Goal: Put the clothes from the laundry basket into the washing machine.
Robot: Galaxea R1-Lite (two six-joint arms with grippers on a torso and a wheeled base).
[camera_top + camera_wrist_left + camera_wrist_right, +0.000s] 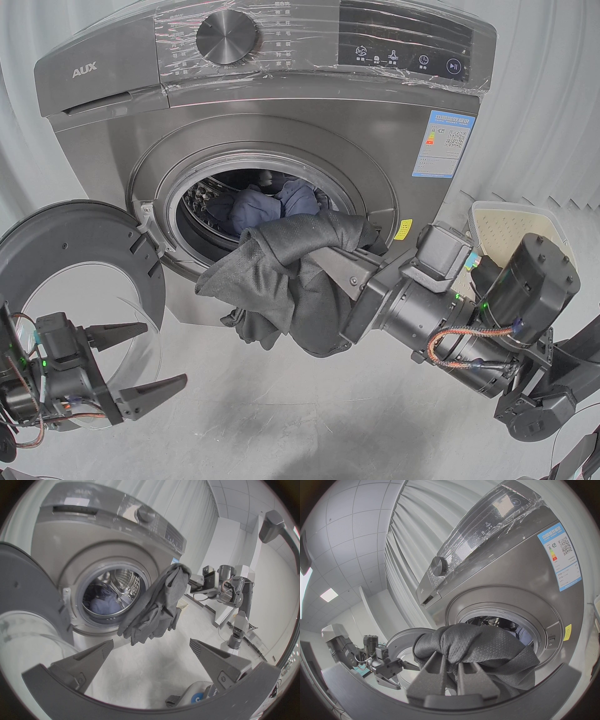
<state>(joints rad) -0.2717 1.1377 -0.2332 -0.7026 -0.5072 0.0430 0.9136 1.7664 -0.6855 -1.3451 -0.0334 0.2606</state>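
Note:
A grey front-loading washing machine [262, 106] stands with its round door [75, 262] swung open to the left. Blue clothes [262, 206] lie inside the drum [106, 602]. My right gripper [328, 250] is shut on a dark grey garment [281, 281] that hangs just in front of the drum opening, its folds drooping below the rim. From the right wrist view the garment [475, 648] bunches over the fingertips [437, 661]. My left gripper [150, 356] is open and holds nothing, low at the left in front of the open door. A corner of the white laundry basket [512, 228] sits at the right.
Bare grey floor [300, 412] stretches in front of the machine. White curtains [544, 112] hang behind it. The open door takes up the space at the lower left, close to my left gripper.

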